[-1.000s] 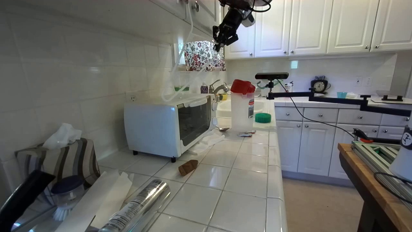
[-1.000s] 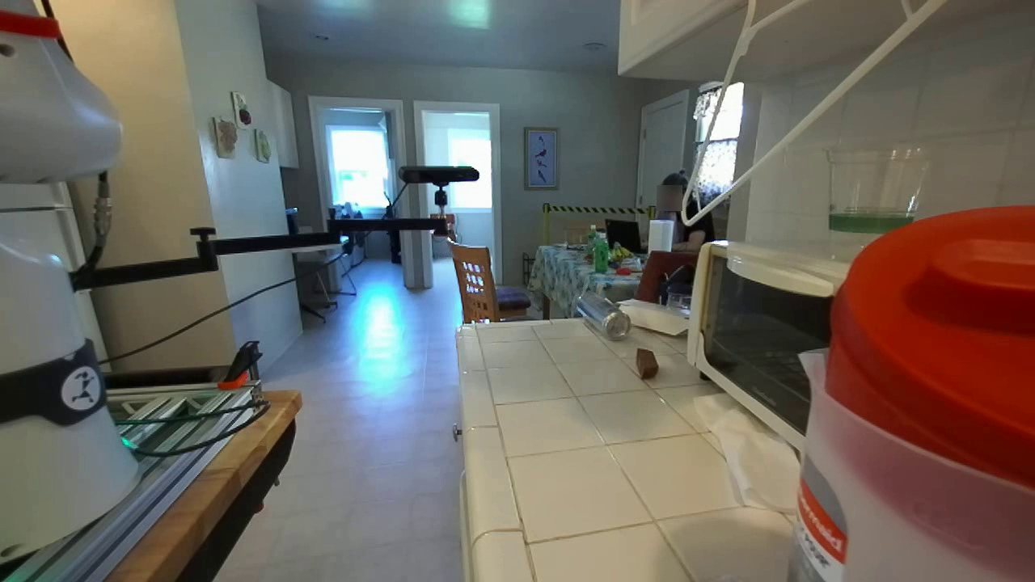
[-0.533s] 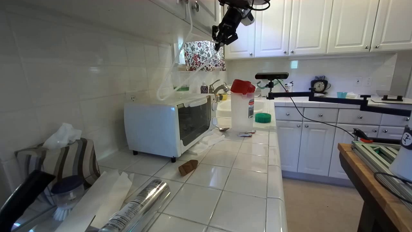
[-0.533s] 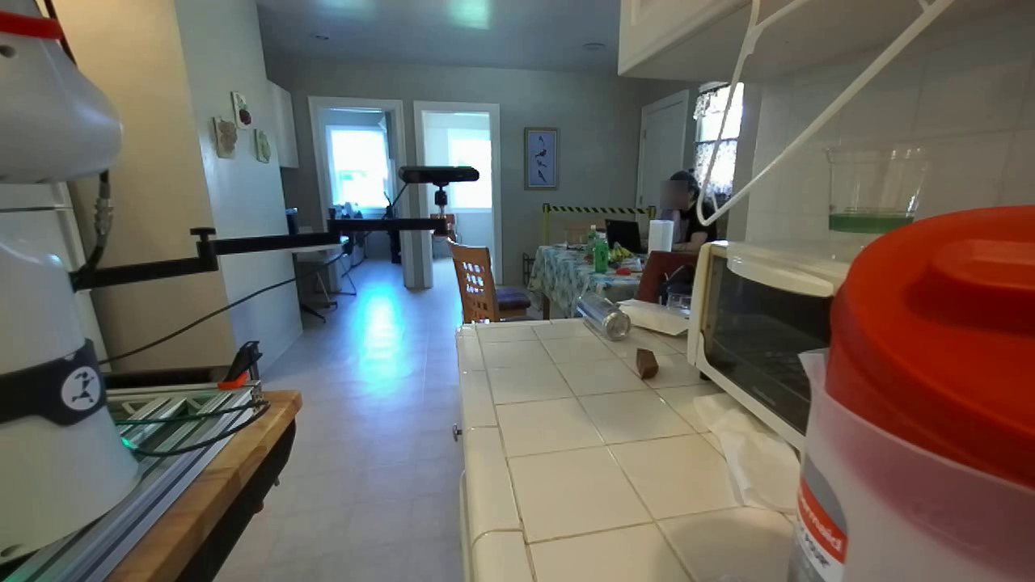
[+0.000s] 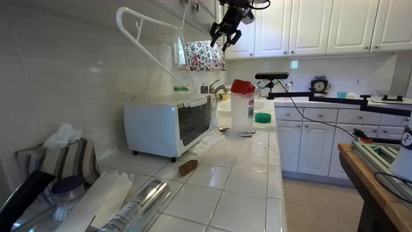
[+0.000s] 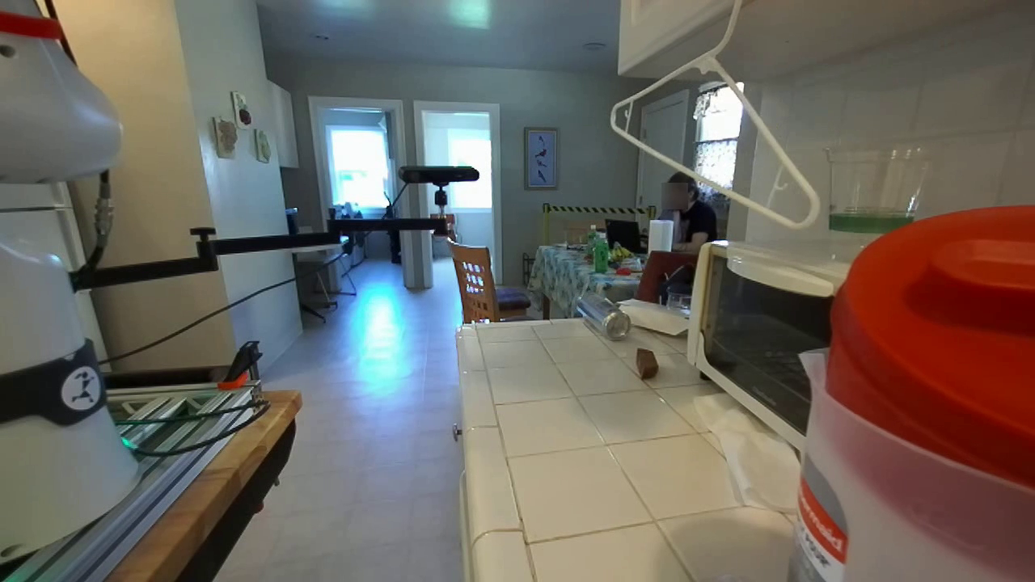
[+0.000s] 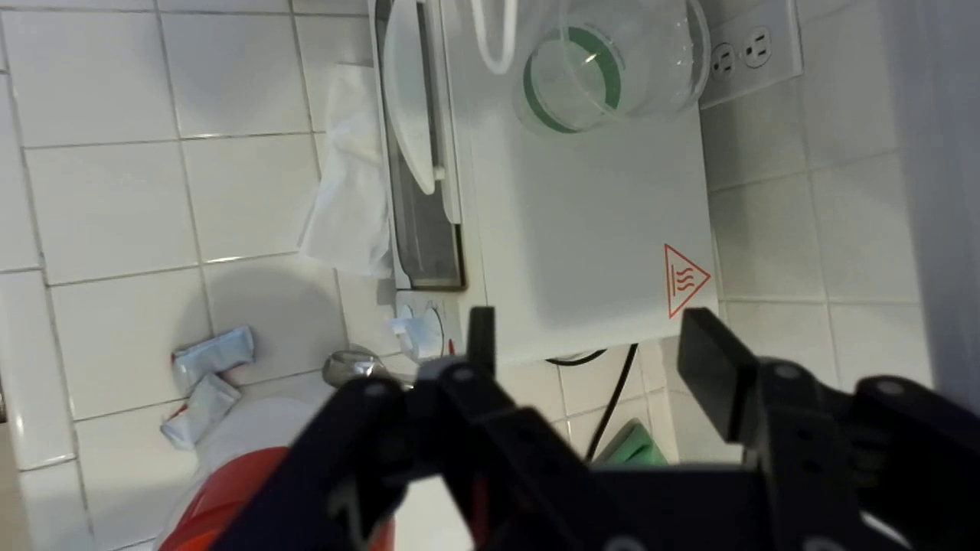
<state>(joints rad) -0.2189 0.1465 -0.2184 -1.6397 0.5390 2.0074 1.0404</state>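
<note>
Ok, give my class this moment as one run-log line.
gripper: open, empty; hanger: hanging at cabinet, apart from gripper; toaster oven: on counter, below hanger

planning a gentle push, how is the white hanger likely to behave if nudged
The white hanger would probably swing or twist, since it hangs from above. Being slim, it is likely light for its size. Its sides look straight and unbent, suggesting it is fairly stiff.

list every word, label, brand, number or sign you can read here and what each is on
"...maid", on the label of the red-lidded pitcher; only that ending is legible.
Red triangle with wavy lines, no words, on top of the toaster oven.
Too small or blurred to read: print on the silver cylinder, mark on the oven door, clock numerals.
</note>
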